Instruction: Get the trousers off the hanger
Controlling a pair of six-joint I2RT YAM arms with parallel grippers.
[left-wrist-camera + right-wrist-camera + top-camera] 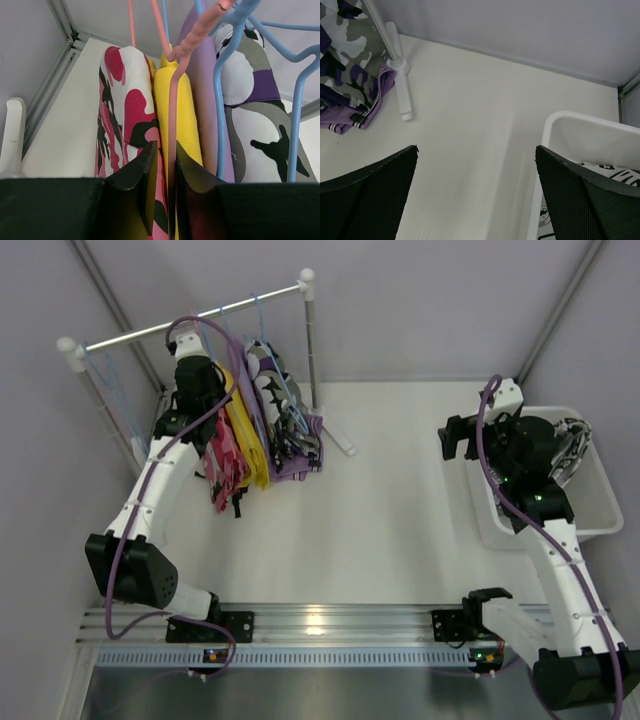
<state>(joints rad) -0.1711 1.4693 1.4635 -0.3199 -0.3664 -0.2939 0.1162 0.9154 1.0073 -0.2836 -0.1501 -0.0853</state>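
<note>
A: Trousers [245,435], small, soft cloth, pink-red, yellow, purple?
B: Hanging from white rail [190,325], far left of desk [400,510].
A: Left end effector [164,147]?
B: Nearly closed around thin pink plastic hanger [172,100], grip unclear. Right end effector [476,147] spread wide.

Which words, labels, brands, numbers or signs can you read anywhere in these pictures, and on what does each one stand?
No text can be read in any of the three views.
On the purple trousers, a small dark tag: too small to read.
Inside the white bin, a round dark mark: too blurred to read.
</note>
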